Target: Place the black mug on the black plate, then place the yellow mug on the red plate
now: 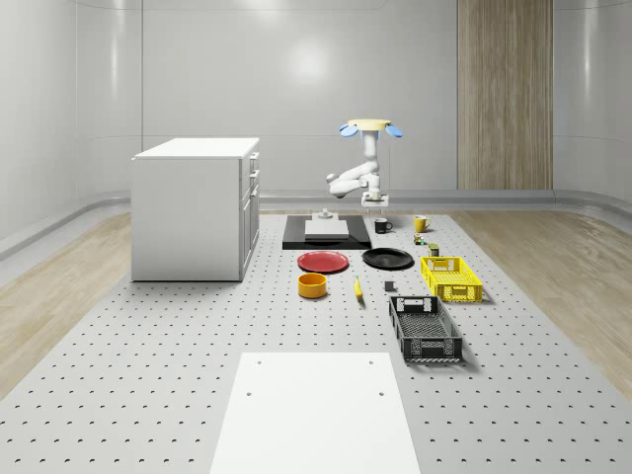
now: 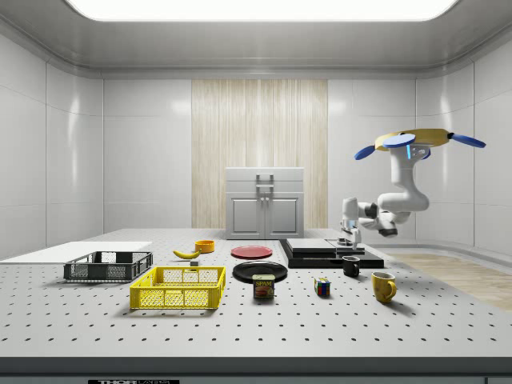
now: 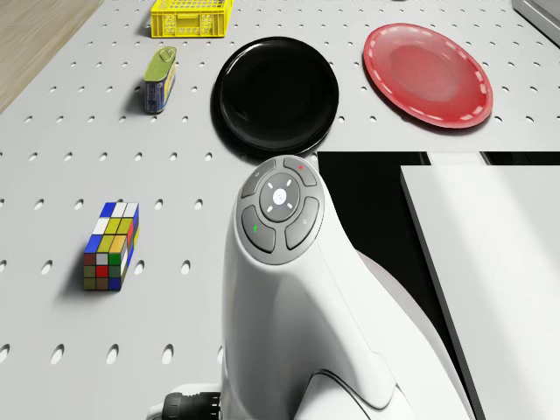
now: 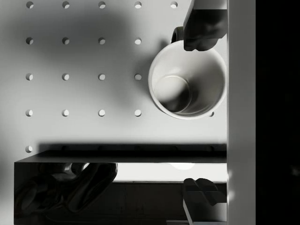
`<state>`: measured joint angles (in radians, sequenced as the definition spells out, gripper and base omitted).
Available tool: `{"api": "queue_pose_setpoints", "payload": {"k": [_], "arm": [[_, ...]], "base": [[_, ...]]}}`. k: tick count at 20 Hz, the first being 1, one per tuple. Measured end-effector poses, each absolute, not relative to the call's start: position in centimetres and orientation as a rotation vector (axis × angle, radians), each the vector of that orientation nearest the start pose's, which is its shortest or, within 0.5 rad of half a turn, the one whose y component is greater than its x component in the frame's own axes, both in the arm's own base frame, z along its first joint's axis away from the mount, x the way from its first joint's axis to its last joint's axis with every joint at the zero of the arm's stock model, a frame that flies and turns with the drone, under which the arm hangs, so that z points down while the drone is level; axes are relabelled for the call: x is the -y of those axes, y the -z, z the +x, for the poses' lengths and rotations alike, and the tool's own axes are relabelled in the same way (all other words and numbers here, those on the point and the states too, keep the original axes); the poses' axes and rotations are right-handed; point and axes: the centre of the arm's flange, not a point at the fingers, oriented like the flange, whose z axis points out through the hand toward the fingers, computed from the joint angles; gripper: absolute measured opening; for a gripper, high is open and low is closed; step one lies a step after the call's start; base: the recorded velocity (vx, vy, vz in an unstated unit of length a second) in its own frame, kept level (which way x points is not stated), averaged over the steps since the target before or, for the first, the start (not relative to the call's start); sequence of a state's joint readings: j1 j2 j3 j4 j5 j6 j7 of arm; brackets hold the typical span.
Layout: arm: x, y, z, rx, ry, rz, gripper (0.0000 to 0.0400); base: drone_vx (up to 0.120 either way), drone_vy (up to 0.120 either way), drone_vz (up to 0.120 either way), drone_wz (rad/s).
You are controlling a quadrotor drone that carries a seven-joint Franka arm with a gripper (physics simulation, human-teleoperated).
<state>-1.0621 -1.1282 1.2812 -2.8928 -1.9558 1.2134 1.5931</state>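
The black mug point(image 1: 382, 225), white inside, stands on the table beside the black slab, a little behind the black plate point(image 1: 387, 258). The drone point(image 1: 372, 126) hovers above this spot with its arm folded down. My gripper point(image 2: 350, 242) hangs open just above the black mug point(image 2: 351, 266), apart from it. In the wrist view the mug point(image 4: 187, 79) lies between the spread fingers point(image 4: 204, 28), nearer one of them. The yellow mug point(image 1: 421, 223) stands upright further toward the whole-scene view's right. The red plate point(image 1: 323, 261) lies beside the black plate.
A black slab point(image 1: 326, 237) with a white block lies by the mug. A can point(image 2: 263, 286) and a colour cube point(image 2: 322, 287) stand near the mugs. A yellow crate point(image 1: 451, 277), black crate point(image 1: 425, 328), orange bowl point(image 1: 312, 285), banana point(image 1: 357, 288) and white cabinet point(image 1: 195, 207) are around.
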Motion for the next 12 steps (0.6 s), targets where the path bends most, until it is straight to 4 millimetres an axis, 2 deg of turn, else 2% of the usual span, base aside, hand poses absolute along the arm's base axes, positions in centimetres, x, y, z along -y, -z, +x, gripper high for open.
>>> {"api": "queue_pose_setpoints", "payload": {"k": [4,12], "arm": [[0.0,-49.8,30.7,0.003,-0.784,0.002,0.0400],[0.0,-52.9,30.7,0.002,-0.785,0.001,0.0400]], "base": [[0.000,0.000,0.000,0.000],[0.000,0.000,0.000,0.000]]}}
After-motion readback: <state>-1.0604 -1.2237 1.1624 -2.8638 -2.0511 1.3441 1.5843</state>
